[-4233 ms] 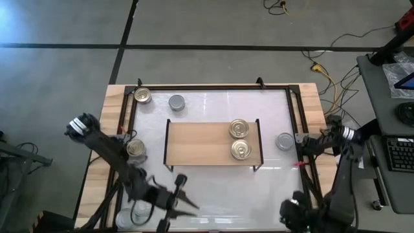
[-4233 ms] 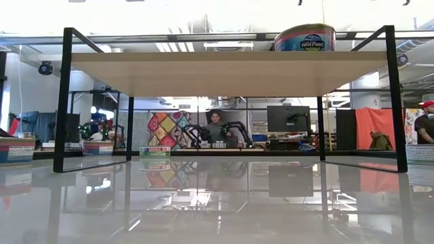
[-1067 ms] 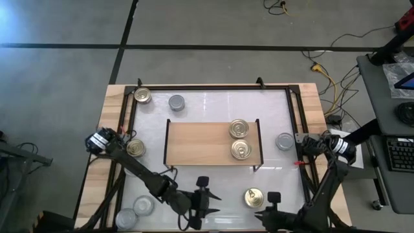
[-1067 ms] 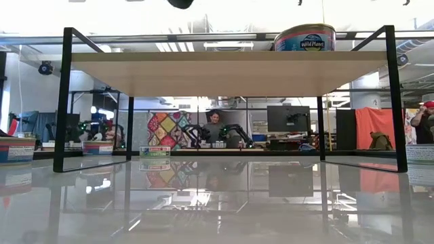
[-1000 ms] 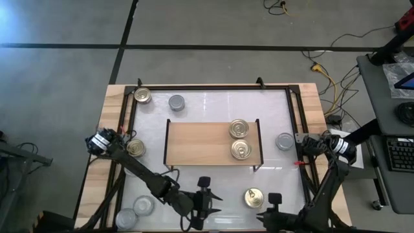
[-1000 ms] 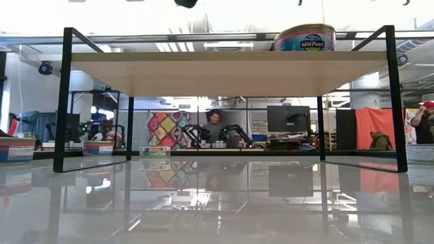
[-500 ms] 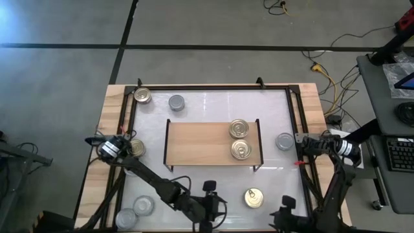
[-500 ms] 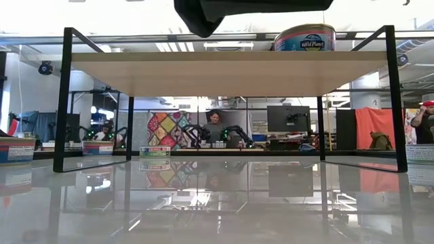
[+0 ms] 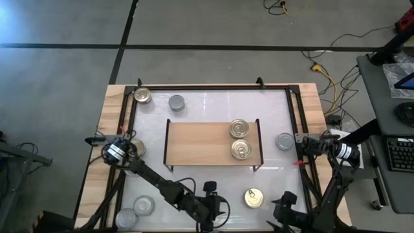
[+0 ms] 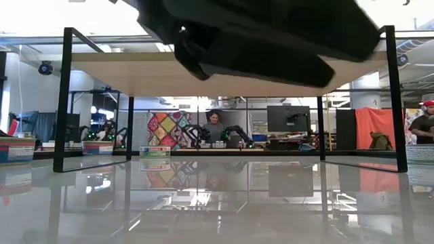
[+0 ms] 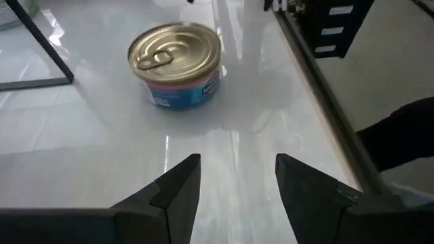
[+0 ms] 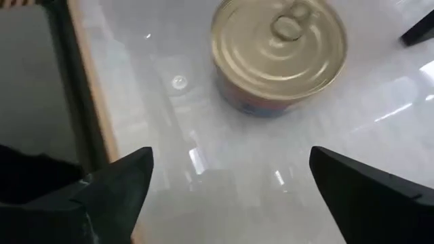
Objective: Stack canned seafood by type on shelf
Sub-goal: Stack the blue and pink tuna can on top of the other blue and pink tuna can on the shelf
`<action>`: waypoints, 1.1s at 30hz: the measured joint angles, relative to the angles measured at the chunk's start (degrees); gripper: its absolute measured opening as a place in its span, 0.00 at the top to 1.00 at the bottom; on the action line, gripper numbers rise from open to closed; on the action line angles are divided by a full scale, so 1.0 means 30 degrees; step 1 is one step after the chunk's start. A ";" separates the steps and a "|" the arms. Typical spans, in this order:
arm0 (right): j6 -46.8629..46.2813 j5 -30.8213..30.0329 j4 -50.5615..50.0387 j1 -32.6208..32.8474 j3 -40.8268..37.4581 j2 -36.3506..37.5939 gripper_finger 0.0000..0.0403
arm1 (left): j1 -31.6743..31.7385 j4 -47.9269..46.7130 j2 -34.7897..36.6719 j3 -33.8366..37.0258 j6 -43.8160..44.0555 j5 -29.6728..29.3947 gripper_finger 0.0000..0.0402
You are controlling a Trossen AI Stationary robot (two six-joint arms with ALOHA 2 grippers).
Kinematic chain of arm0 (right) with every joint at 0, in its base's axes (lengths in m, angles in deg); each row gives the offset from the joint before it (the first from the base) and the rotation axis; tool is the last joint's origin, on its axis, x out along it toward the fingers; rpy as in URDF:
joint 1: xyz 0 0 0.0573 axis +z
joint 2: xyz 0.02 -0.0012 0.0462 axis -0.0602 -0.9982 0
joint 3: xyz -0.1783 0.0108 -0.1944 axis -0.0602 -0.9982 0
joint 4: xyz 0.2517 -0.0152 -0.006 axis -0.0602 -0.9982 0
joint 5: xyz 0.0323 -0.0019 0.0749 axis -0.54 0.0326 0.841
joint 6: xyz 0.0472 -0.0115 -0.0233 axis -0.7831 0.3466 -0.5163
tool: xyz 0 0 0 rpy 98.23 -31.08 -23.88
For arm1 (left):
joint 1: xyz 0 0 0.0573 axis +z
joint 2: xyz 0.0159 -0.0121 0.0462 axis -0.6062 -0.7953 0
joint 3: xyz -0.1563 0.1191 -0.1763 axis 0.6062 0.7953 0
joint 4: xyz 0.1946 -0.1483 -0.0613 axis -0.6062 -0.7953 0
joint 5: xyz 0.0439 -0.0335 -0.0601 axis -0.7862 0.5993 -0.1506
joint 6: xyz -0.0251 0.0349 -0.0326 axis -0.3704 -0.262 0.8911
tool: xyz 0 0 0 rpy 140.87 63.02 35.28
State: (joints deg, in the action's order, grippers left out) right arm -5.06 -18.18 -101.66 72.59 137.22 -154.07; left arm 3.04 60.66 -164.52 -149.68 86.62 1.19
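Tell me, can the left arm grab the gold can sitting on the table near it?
Probably yes. The left tool is open and empty, pointing at the gold can, with only bare white table between them.

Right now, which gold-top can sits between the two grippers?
The gold-top can on the white tabletop in front of the shelf, alone there; the other gold tops are on the shelf or by the table's left side.

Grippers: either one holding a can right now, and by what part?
Nothing held. Both grippers, left and right, are open with empty fingers; the gold-top can stands free on the table between them.
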 joint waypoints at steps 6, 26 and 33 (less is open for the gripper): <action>-0.0383 -0.0468 -0.1134 -0.0175 -0.0628 -0.0449 0.01 | 0.0821 0.0002 -0.0395 0.0036 0.0457 -0.0053 0.56; 0.4843 -0.2836 0.6783 -0.2651 -0.3950 -0.0456 0.01 | 0.2319 -0.1858 -0.3625 -0.4101 -0.0433 -0.0313 0.61; 0.6762 -0.3557 0.8557 -0.3560 -0.4386 -0.0456 0.01 | 0.2608 -0.4235 -0.5304 -0.6822 -0.0732 -0.1052 0.64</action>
State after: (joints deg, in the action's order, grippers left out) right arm 15.23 -28.85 -75.99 61.91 124.06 -155.44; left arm 10.86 47.95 -180.43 -170.15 84.42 -1.96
